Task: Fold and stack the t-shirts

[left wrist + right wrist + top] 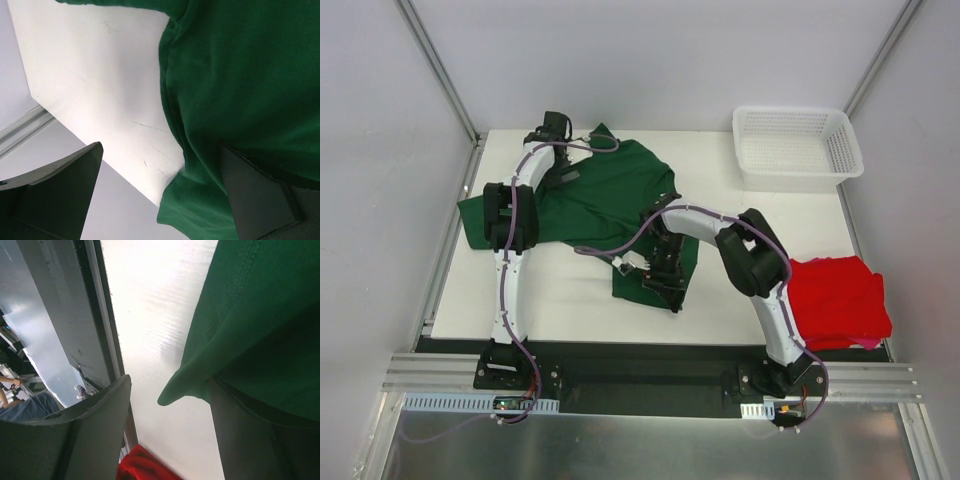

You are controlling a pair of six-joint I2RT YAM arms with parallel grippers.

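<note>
Our left gripper [555,132] holds its jaws wide apart at the far edge of the dark green t-shirt [610,190], with cloth draped against one finger [260,200]. Our right gripper [667,282], its jaws also apart, sits at the shirt's near hem. The shirt lies spread across the white table [570,300]. The red t-shirt [835,300] lies bunched at the table's near right corner. A white basket [795,148] stands at the far right.

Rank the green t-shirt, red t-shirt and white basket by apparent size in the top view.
1. green t-shirt: spread out, clearly the largest.
2-3. red t-shirt and white basket: they look about alike. The right arm hides part of the shirt's edge, so I won't rank these two.
</note>
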